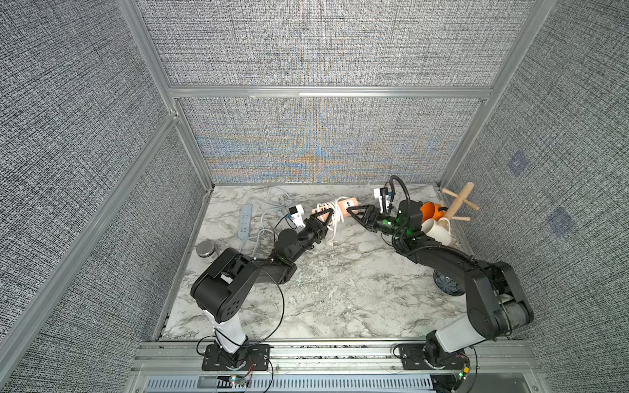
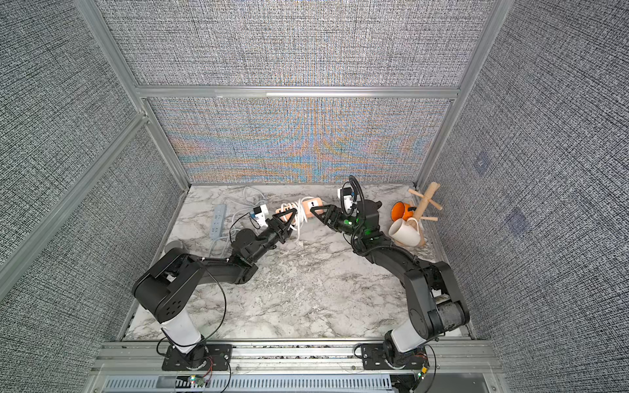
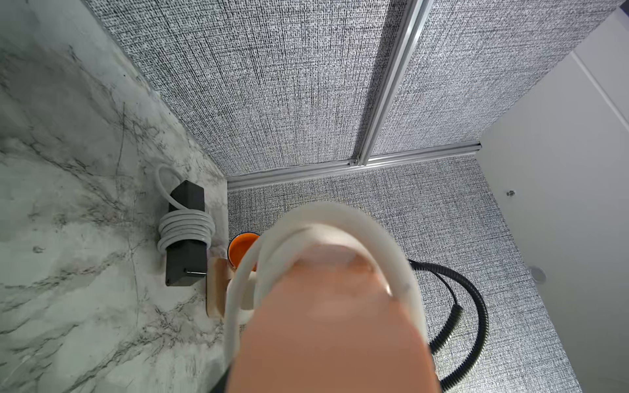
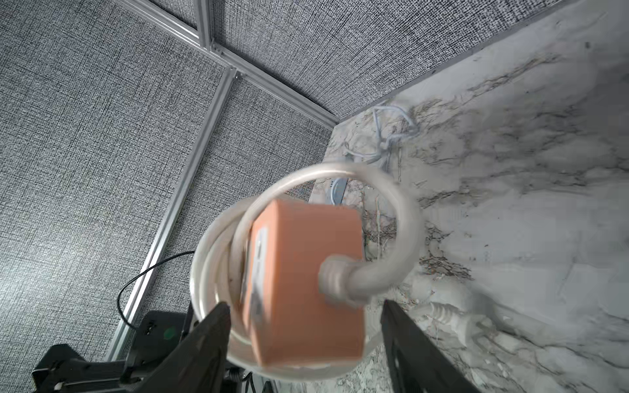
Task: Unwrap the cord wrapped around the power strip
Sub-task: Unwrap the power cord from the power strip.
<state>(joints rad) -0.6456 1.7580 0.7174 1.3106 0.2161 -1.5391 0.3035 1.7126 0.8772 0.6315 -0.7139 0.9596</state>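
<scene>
A peach power strip (image 1: 344, 205) hangs above the marble table (image 1: 333, 289) near the back, with a white cord (image 1: 337, 219) looped round its middle; the cord's tail hangs down towards the table. My left gripper (image 1: 325, 215) is shut on the strip's left end. In the left wrist view the strip (image 3: 326, 326) and cord (image 3: 340, 212) fill the lower middle of the picture and hide the jaws. My right gripper (image 4: 306, 326) stands open around the strip's other end (image 4: 306, 272), where the cord (image 4: 391, 211) leaves it. Its fingers (image 4: 211, 333) are clear of both sides.
A pale blue strip (image 1: 245, 221) with loose cable lies at the back left, with a glass jar (image 1: 205, 251) nearer. A wooden mug tree (image 1: 457, 204) with an orange mug (image 1: 429, 211) and a white mug (image 1: 437, 231) stands back right. A black cord-wrapped block (image 3: 186, 234) sits by the back wall.
</scene>
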